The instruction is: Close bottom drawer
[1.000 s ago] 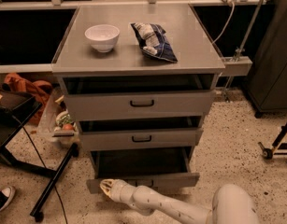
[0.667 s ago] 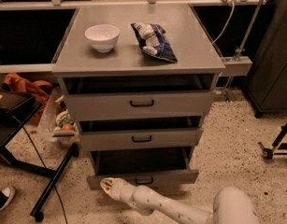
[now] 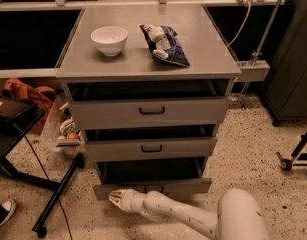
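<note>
The grey cabinet (image 3: 148, 69) has three drawers, all pulled partly out. The bottom drawer (image 3: 188, 186) is the lowest and narrowest; its front stands a little out from the frame, with the dark inside showing above it. Its small black handle (image 3: 155, 188) is partly hidden behind my arm. My gripper (image 3: 117, 198) is low at the floor, against the left end of the bottom drawer's front. My white arm (image 3: 193, 219) reaches in from the lower right.
A white bowl (image 3: 109, 39) and a blue chip bag (image 3: 164, 44) lie on the cabinet top. A bin with items (image 3: 68, 131), black stand legs (image 3: 58, 194), an orange bag (image 3: 28, 91) and a shoe (image 3: 3, 213) are at the left. A wheeled stand (image 3: 293, 156) is at the right.
The bottom drawer's front has moved back a little toward the cabinet, with my gripper staying against its left end.
</note>
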Tool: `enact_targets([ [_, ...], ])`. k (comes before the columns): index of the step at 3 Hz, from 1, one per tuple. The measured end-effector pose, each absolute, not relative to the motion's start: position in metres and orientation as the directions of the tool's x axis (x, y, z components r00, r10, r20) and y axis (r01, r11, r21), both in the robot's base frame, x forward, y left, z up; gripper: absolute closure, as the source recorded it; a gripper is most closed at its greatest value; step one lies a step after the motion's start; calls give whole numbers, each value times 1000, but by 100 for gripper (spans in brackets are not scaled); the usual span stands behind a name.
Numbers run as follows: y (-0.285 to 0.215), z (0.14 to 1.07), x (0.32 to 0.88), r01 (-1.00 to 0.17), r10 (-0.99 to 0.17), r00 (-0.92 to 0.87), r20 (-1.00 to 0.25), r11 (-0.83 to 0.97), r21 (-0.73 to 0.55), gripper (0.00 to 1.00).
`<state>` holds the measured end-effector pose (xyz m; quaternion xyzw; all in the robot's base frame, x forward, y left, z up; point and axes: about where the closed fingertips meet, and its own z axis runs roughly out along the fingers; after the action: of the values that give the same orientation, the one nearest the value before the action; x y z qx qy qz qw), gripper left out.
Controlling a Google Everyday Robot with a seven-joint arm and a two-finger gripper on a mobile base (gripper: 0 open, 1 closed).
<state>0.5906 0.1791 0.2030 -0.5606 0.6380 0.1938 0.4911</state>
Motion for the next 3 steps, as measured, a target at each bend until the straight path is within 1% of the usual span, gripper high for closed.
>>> enact_targets([
  [1, 167, 184, 593, -931, -539, 64, -840, 272, -245, 100],
  [2, 156, 166, 598, -941, -539, 12, -842, 278, -192, 81],
  [3, 154, 158, 604, -942, -520, 6, -854, 283, -179, 58],
])
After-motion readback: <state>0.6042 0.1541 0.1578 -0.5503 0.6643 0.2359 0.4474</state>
